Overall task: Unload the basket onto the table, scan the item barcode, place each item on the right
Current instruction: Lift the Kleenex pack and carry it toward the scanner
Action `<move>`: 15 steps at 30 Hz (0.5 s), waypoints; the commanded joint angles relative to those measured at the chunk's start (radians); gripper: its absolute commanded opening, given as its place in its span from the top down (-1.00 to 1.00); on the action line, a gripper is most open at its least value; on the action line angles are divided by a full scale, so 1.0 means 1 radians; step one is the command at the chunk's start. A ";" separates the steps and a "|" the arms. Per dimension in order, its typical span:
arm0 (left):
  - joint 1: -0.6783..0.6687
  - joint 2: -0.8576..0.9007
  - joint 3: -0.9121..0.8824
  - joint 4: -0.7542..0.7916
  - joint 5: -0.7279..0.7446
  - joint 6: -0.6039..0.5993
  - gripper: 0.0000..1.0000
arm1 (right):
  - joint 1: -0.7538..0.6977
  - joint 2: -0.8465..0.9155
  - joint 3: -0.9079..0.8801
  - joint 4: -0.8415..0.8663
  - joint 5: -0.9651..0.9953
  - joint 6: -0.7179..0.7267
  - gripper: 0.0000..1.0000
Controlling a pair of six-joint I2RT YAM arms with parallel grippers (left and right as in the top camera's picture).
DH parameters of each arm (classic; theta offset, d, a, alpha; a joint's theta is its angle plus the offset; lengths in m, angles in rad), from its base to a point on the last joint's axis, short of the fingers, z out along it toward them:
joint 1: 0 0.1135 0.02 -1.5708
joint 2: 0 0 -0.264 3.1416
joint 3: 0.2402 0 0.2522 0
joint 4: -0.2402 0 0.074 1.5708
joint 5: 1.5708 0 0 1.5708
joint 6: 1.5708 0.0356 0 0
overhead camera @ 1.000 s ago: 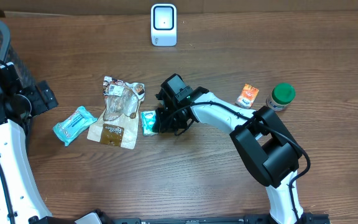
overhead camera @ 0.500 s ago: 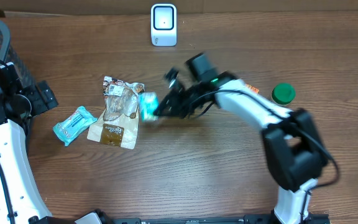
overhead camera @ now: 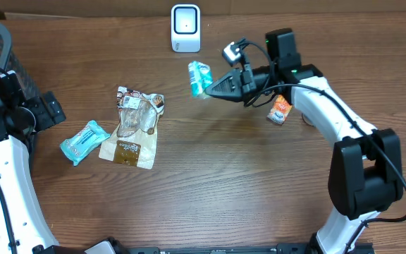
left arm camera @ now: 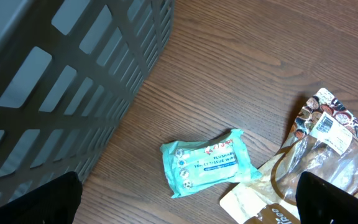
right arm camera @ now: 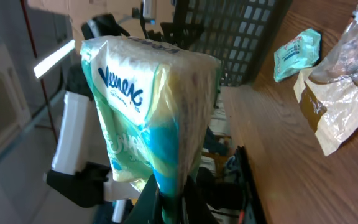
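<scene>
My right gripper (overhead camera: 211,85) is squeezed shut on the tissue pack (overhead camera: 199,77). I pinch it by one thin edge. The pack is up in the air, off the table (overhead camera: 210,190). In my right wrist view it stands tall above my fingers (right arm camera: 143,198), and I can read the blue word Kleenex on it.

Near the pack, toward the back of the table, stands the white scanner (overhead camera: 185,28). Pack and scanner do not touch.

Behind my gripper, beside my right arm, lies a small orange packet (overhead camera: 281,110).

Out past the pack, well apart from it, a brown snack bag (overhead camera: 132,134) lies flat on the wood. Just beside the bag lies a blue wipes pack (overhead camera: 84,141).

Farther that way is my left gripper (overhead camera: 48,109). Its fingers (left arm camera: 337,199) are spread wide apart and hold nothing. It is above the table, next to the dark basket (left arm camera: 61,87).
</scene>
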 commanded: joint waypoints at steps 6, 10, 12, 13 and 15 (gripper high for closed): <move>0.012 -0.013 0.003 0.004 -0.014 -0.007 -1.00 | -0.036 -0.037 0.003 0.048 -0.045 0.103 0.92; 0.012 -0.013 0.003 0.004 -0.014 -0.007 -0.99 | -0.035 -0.045 0.003 0.087 -0.045 0.102 0.92; 0.012 -0.013 0.003 0.004 -0.014 -0.006 -0.99 | -0.028 -0.045 0.003 0.102 -0.043 0.089 0.92; 0.012 -0.013 0.003 0.004 -0.014 -0.007 -0.99 | -0.023 -0.045 0.003 0.103 -0.030 0.076 0.92; 0.012 -0.013 0.003 0.004 -0.014 -0.006 -0.99 | -0.004 -0.045 0.003 0.092 0.047 0.039 0.92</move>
